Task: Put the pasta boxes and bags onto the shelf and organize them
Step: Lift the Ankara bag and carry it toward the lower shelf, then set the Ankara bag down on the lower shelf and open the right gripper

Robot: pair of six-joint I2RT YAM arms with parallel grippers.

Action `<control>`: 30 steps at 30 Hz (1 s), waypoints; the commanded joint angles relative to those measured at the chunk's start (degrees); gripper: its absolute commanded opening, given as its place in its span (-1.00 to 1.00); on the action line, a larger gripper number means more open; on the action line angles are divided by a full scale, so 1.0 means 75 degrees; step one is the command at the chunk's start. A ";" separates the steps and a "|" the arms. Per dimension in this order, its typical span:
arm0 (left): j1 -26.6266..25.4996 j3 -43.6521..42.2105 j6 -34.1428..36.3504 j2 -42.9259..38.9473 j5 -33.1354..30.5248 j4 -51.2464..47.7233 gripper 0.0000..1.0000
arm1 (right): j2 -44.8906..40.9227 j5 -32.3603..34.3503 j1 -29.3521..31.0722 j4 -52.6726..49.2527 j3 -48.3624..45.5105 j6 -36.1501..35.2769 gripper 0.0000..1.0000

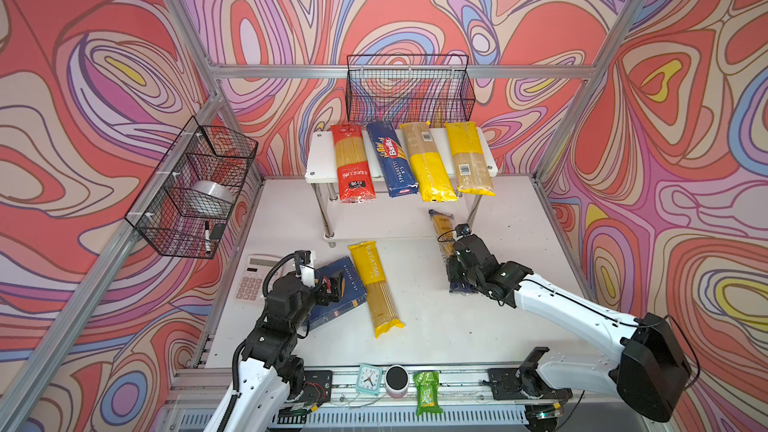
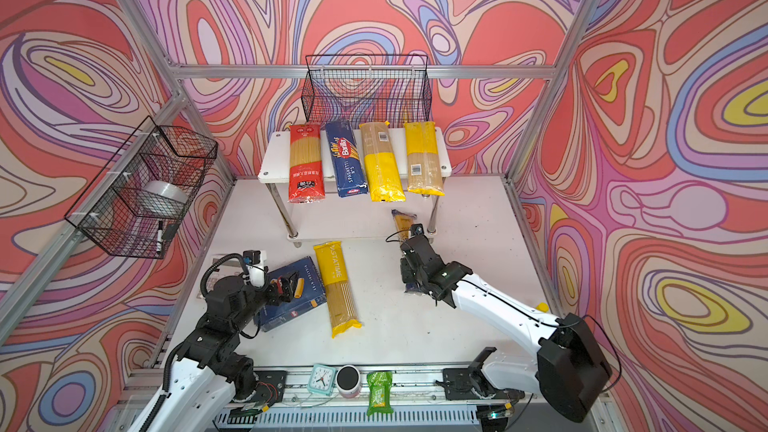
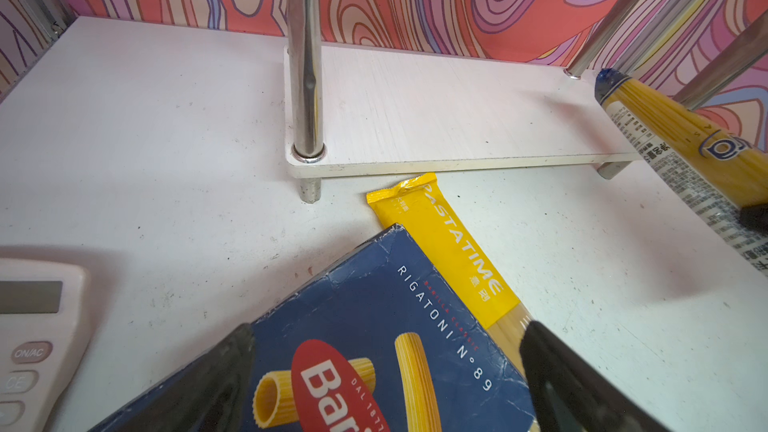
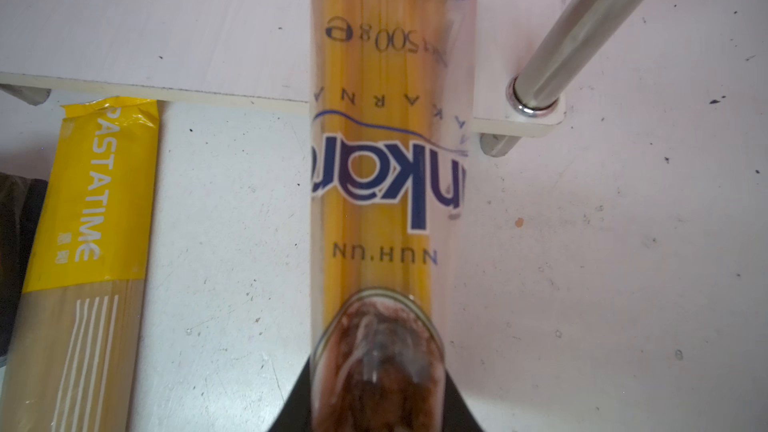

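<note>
A: Right fingers (image 4: 461,415), status?
B: Were clamped on the blue-ended spaghetti bag (image 1: 441,228); its far end lay over the shelf (image 1: 320,157), lower board, right side.
A: Left fingers (image 3: 216,384)?
B: Stood apart above the rigatoni box (image 1: 349,290), near left on the counter (image 1: 498,305); Pastatime bag (image 1: 376,288) just beside, on its right.

Clutter around the white counter (image 1: 478,326).
A calculator (image 1: 254,280) lies at the left; a clock (image 1: 369,379), round canister (image 1: 397,380) and green packet (image 1: 428,397) line the near edge; a tape roll (image 1: 212,197) and marker (image 1: 206,236) sit in the left wire basket (image 1: 158,218).
</note>
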 commanded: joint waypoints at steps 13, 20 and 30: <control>0.0056 -0.0065 0.0090 0.0035 -0.0041 0.0001 1.00 | 0.1042 0.0176 -0.0727 0.1555 0.1152 -0.0406 -1.00; 0.0050 -0.0064 0.0089 0.0012 -0.0050 0.0001 1.00 | 0.1475 -0.0139 -0.1138 0.1968 0.1412 -0.0595 -1.00; 0.0054 -0.0050 0.0098 0.0047 -0.0048 0.0008 1.00 | 0.2016 -0.0134 -0.1430 0.2509 0.1710 -0.0828 -1.00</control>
